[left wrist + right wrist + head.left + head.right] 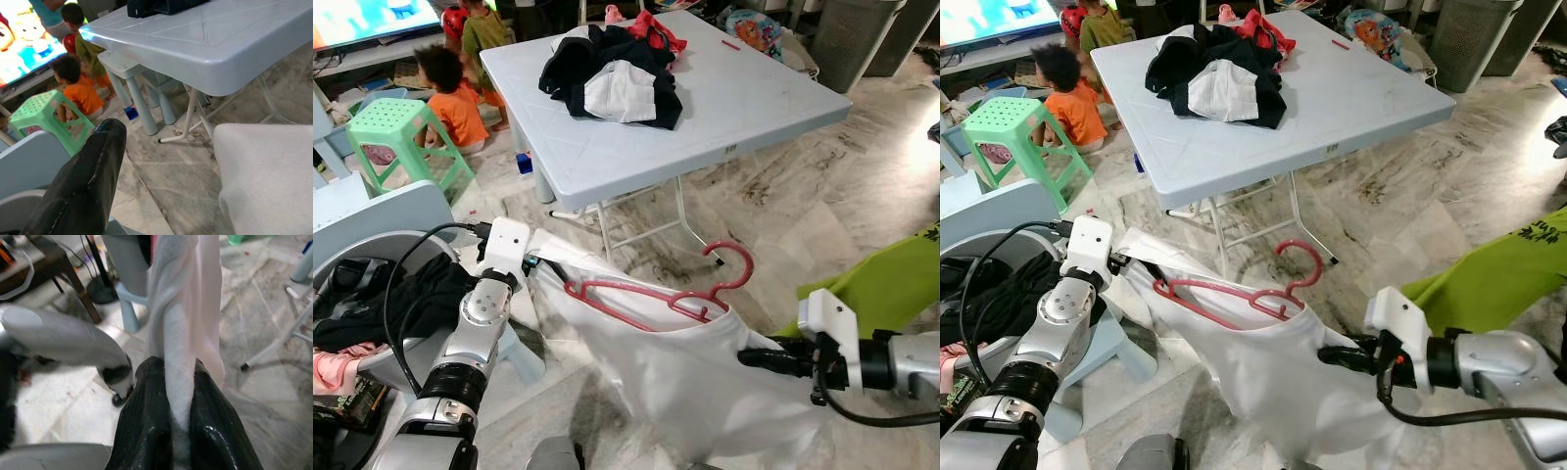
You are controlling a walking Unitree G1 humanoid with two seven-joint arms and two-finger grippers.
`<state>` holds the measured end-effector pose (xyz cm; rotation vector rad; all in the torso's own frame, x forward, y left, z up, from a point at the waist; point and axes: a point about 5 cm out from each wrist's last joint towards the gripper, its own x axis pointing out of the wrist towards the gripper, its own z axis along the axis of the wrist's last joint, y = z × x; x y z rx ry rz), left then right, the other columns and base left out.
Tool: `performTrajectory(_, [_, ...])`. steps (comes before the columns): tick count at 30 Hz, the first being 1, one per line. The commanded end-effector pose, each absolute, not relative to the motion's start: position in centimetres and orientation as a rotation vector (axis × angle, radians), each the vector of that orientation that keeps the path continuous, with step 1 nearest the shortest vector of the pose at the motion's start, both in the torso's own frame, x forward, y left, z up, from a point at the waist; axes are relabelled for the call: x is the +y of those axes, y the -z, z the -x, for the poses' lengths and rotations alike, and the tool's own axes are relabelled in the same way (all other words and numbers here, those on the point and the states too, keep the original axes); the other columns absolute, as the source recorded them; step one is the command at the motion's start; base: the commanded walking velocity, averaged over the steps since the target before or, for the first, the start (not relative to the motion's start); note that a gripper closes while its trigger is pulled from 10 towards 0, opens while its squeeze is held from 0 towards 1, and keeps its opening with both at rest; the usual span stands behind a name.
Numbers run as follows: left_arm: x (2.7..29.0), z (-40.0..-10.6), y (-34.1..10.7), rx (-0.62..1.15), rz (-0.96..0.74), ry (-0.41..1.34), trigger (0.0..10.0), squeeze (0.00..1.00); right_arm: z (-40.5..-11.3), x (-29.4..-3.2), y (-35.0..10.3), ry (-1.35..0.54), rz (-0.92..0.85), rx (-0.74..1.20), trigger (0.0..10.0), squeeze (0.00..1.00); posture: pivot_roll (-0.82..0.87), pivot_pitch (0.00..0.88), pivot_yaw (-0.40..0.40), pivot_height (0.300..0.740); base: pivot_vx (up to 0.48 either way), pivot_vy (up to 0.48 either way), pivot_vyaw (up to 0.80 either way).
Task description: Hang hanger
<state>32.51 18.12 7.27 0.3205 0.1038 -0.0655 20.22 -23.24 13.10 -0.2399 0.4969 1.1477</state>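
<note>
Right pincer [1332, 356] clamped on white cloth garment [685, 382]; left pincer [540, 264] is open, the cloth hanging over one finger. Keep the cloth taut so the red plastic hanger [656, 294] seats inside the neck.

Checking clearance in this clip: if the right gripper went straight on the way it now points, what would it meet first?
The right gripper, shut on the white garment, points toward the robot's left. Beyond that cloth, the left arm probably comes first, though depth is unclear.
</note>
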Motion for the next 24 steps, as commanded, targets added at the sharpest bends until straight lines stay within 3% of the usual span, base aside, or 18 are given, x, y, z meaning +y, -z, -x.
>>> performTrajectory(1, [19.7, -32.9, -8.1, 0.084, -0.295, 0.017, 10.0, 0.0, -20.4, -23.6, -14.9, -1.163, 0.241, 0.46, 10.0, 0.0, -0.07, 0.0, 0.021, 0.74, 0.0, 0.0, 0.0])
performTrajectory(3, [19.6, -32.8, -8.0, 0.079, -0.284, 0.031, 10.0, 0.0, -20.5, -23.6, -15.1, -1.163, 0.232, 0.449, 10.0, 0.0, -0.07, 0.0, 0.022, 0.74, 0.0, 0.0, 0.0])
performTrajectory(4, [19.4, -32.7, -8.1, 0.065, -0.281, 0.045, 4.6, 0.0, -20.7, -23.6, -15.2, -1.159, 0.233, 0.444, 10.0, 0.0, -0.07, 0.0, 0.022, 0.74, 0.0, 0.0, 0.0])
performTrajectory(5, [19.4, -32.6, -8.1, 0.055, -0.259, 0.053, 0.0, 0.0, -20.8, -23.8, -15.2, -1.152, 0.242, 0.444, 10.0, 0.0, -0.07, 0.0, 0.021, 0.74, 0.0, 0.0, 0.0])
performTrajectory(9, [19.3, -32.5, -8.3, 0.03, -0.252, 0.068, 0.0, 0.0, -20.8, -23.7, -15.1, -1.154, 0.236, 0.446, 10.0, 0.0, -0.06, 0.0, 0.019, 0.74, 0.0, 0.0, 0.0])
performTrajectory(18, [18.1, -32.0, -7.2, 0.06, -0.222, 0.119, 0.0, 0.0, -22.7, -20.9, -19.8, -1.183, -0.09, 0.151, 10.0, 0.0, -0.06, 0.0, 0.013, 0.74, 0.0, 0.0, 0.0])
performTrajectory(24, [17.6, -31.9, -7.1, 0.055, -0.21, 0.133, 0.0, 0.0, -24.5, -20.0, -20.9, -1.11, -0.187, 0.039, 10.0, 0.0, -0.06, 0.0, 0.005, 0.74, 0.0, 0.0, 0.0])
